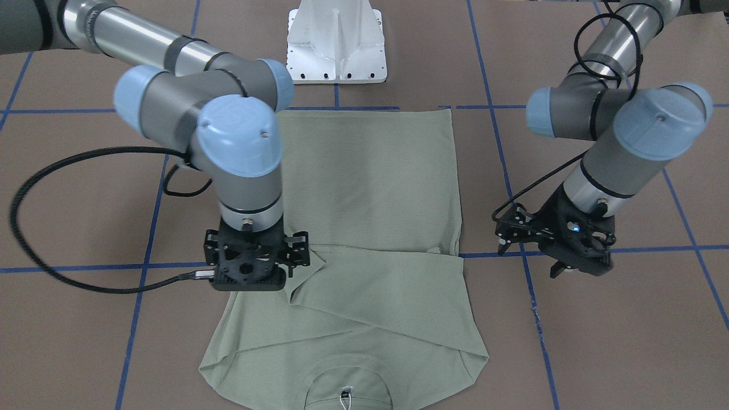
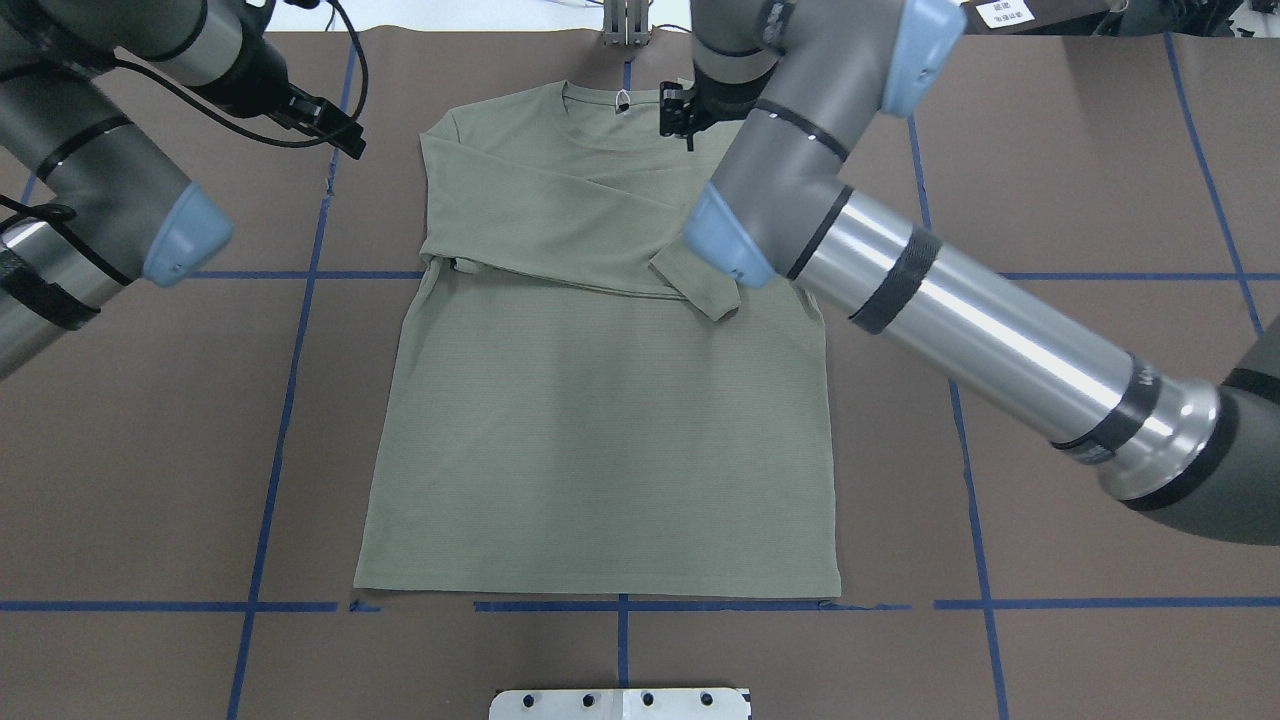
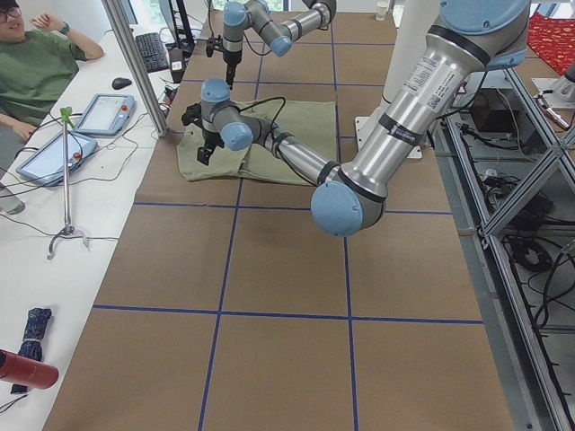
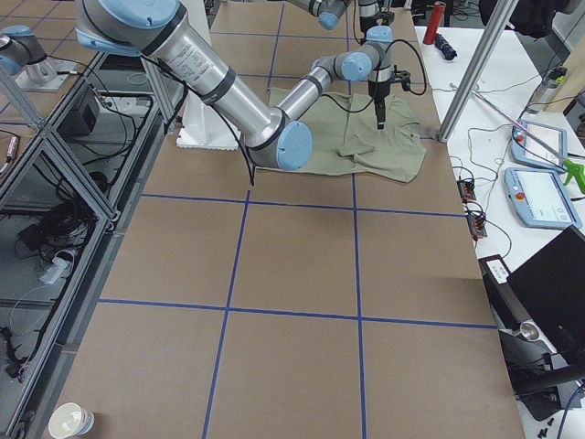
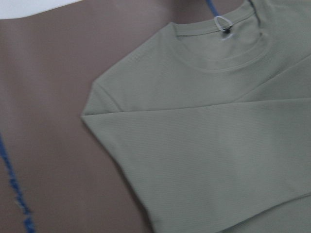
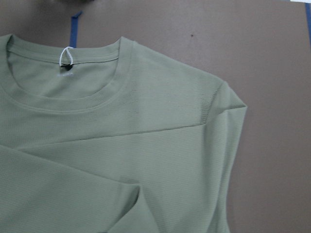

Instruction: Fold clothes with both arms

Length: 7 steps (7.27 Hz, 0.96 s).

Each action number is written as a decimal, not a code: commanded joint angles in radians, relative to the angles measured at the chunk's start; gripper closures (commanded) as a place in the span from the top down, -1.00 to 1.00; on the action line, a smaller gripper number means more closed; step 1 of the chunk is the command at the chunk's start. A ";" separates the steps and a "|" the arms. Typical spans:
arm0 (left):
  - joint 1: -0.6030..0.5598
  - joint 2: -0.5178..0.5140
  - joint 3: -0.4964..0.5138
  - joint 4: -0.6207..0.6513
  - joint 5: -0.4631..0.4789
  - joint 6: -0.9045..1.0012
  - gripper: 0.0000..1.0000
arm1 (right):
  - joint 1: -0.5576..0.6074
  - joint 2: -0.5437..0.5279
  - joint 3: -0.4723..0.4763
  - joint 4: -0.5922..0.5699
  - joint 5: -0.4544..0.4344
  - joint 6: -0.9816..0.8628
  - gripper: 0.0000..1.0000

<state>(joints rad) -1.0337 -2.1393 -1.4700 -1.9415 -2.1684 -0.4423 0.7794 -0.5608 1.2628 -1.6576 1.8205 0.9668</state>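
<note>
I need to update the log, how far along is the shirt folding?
Done: both sleeves lie folded across the chest of the shirt. In hand: right gripper hangs over one shoulder; left gripper hangs beside the shirt. Left: folding the body, which lies full length.

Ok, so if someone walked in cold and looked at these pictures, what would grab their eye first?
Probably the sage-green shirt, spread flat mid-table with both sleeves folded across its chest. Then the big silver right arm slanting in, with the right gripper hanging over the shirt near one shoulder. The left gripper hovers off to the side above the bare brown table.
</note>
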 commanded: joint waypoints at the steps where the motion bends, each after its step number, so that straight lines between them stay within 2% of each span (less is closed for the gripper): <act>1: -0.063 0.041 0.020 -0.011 -0.097 0.110 1.00 | -0.106 0.073 -0.121 0.024 -0.142 0.027 0.67; 4: -0.071 0.050 0.023 -0.016 -0.122 0.117 1.00 | -0.183 0.073 -0.181 0.062 -0.272 0.029 0.41; 5: -0.071 0.050 0.023 -0.016 -0.122 0.117 1.00 | -0.195 0.076 -0.245 0.146 -0.279 0.039 0.29; 7: -0.071 0.052 0.023 -0.016 -0.122 0.117 1.00 | -0.203 0.076 -0.263 0.182 -0.294 0.046 0.17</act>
<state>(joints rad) -1.1044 -2.0890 -1.4466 -1.9572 -2.2900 -0.3253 0.5846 -0.4840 1.0159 -1.4987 1.5356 1.0084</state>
